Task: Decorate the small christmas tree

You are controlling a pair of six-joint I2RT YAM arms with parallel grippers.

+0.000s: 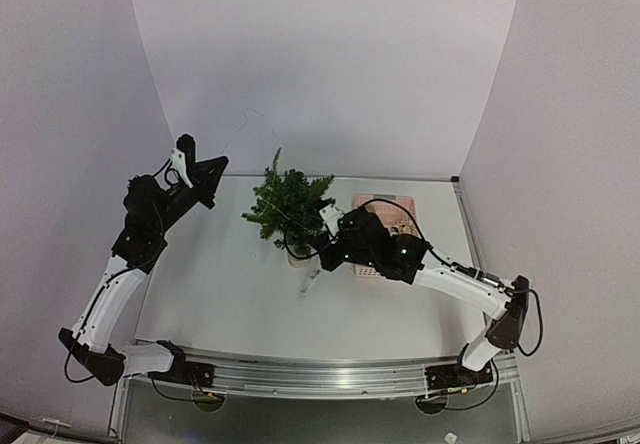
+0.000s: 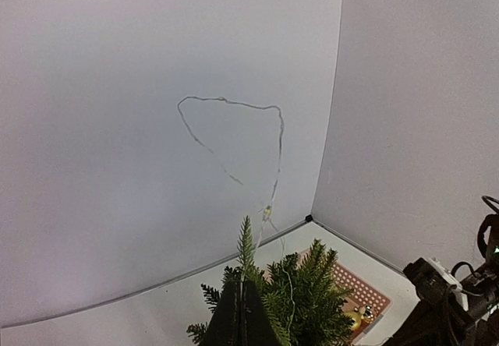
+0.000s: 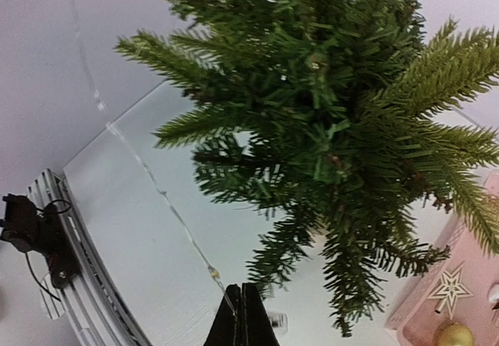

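From above, the small christmas tree (image 1: 289, 202) stands upright in its pale pot at mid-table. The pink basket (image 1: 398, 214) lies just beside it at three o'clock, partly hidden by the right arm. The left gripper (image 1: 212, 172) hangs raised at nine o'clock of the tree. The right gripper (image 1: 326, 222) sits low at four o'clock, close by the pot.

At the left wrist, the fingers (image 2: 240, 319) meet in one dark wedge, seemingly pinched on a thin light wire (image 2: 234, 104). The wire arcs up against the back wall and drops toward the tree (image 2: 304, 291) at one o'clock. We judge the height keeps the strand clear of the branches.

At the right wrist, the fingers (image 3: 243, 319) are likewise pressed together on the wire (image 3: 156, 182), which runs off toward eleven o'clock. The tree (image 3: 335, 128) fills the upper frame. The basket (image 3: 437, 303) at four o'clock holds a star ornament (image 3: 450, 290) and a gold bauble (image 3: 454, 335). We read the low grip as an anchor while the strand is draped.
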